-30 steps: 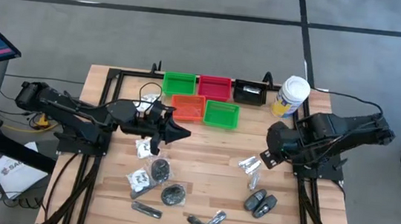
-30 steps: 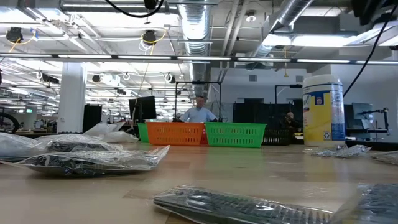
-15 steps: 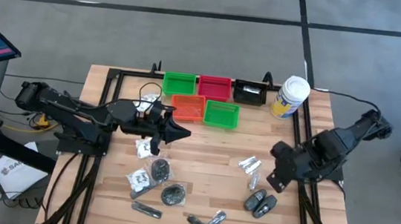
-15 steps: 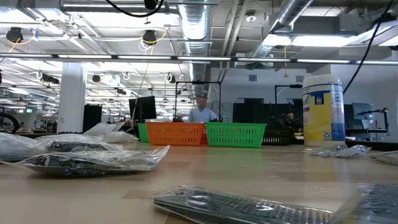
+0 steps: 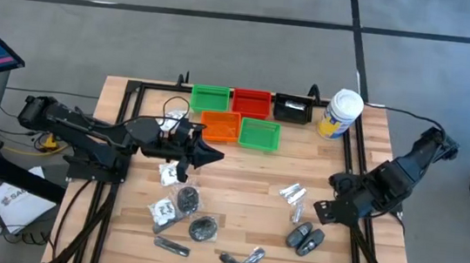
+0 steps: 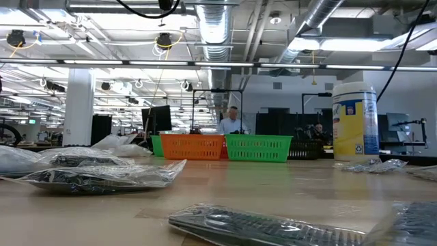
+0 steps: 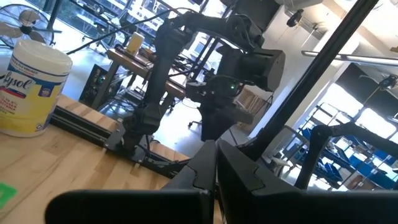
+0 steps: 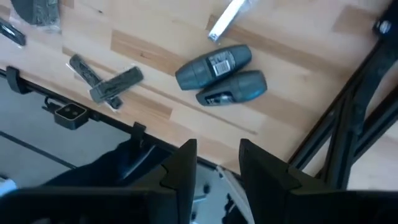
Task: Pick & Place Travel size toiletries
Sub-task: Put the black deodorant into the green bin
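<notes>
Pale butcher-block wood forms the table (image 5: 239, 171), and the travel size toiletries lie scattered over its near half: two dark grey ovals (image 5: 305, 238) side by side near the right edge, silvery sachets (image 5: 292, 193) just behind them, clear packets with black round pieces (image 5: 186, 202) left of centre, and slim silvery tubes (image 5: 243, 262) along the front edge. The right gripper (image 5: 324, 213) hangs above the table just beside the ovals, its fingers (image 8: 186, 165) parted a little way with nothing between them; the right wrist view looks down on both ovals touching each other. The left gripper (image 5: 213, 155) waits over the table's middle, in front of the coloured trays (image 5: 238, 114), fingers closed together and empty. A white canister (image 5: 341, 114) stands at the back right
</notes>
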